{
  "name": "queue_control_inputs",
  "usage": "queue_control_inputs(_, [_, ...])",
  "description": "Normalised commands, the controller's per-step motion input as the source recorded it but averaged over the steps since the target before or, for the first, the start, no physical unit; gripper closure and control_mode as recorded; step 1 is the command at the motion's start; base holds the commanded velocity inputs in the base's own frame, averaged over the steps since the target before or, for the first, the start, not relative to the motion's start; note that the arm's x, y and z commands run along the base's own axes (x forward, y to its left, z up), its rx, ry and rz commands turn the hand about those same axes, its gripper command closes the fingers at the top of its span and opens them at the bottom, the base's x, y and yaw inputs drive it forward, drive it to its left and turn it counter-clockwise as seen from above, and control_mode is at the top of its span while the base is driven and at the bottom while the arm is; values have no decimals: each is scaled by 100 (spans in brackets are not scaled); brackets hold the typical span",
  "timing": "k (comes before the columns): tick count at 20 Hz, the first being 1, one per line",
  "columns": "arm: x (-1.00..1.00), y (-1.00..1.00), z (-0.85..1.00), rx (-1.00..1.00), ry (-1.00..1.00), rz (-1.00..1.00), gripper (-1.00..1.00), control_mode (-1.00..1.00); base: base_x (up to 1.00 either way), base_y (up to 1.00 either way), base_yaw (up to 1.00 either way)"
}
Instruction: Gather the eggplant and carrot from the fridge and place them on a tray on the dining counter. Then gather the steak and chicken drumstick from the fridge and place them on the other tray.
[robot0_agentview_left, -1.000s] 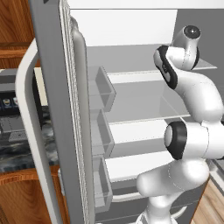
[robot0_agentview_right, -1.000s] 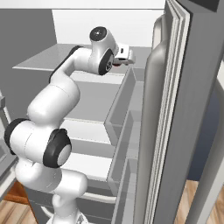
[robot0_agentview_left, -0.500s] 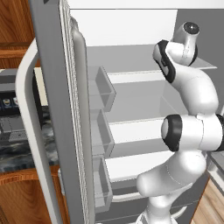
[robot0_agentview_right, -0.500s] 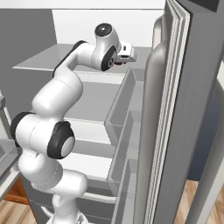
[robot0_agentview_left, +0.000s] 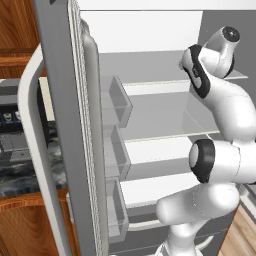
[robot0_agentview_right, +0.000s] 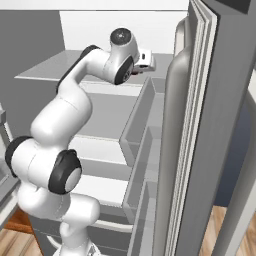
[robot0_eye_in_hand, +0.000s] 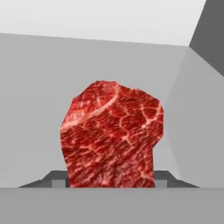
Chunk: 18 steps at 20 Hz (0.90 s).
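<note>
One steak (robot0_eye_in_hand: 111, 135) | between hand (robot0_eye_in_hand: 111, 183) fingers | open shelf room either side

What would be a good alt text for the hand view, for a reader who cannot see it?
A red, white-marbled raw steak is held close ahead above a grey fridge shelf, between the gripper's two dark finger tips. The fridge's white back wall is at the top.

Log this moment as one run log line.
stage: carrying steak | place: fridge shelf | gripper: closed on steak | lifted: yes
</note>
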Motion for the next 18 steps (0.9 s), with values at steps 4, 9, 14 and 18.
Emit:
queue_control_inputs(4, [-77,0,3,0,-10,3,100,-100,0,0,0])
queue_control_inputs(9, [-76,9,27,0,-3,0,100,-100,0,0,0])
queue_control_inputs(14, [-72,21,29,-2,0,0,100,-100,0,0,0])
queue_control_inputs(18, [-76,22,16,-2,0,0,100,-100,0,0,0])
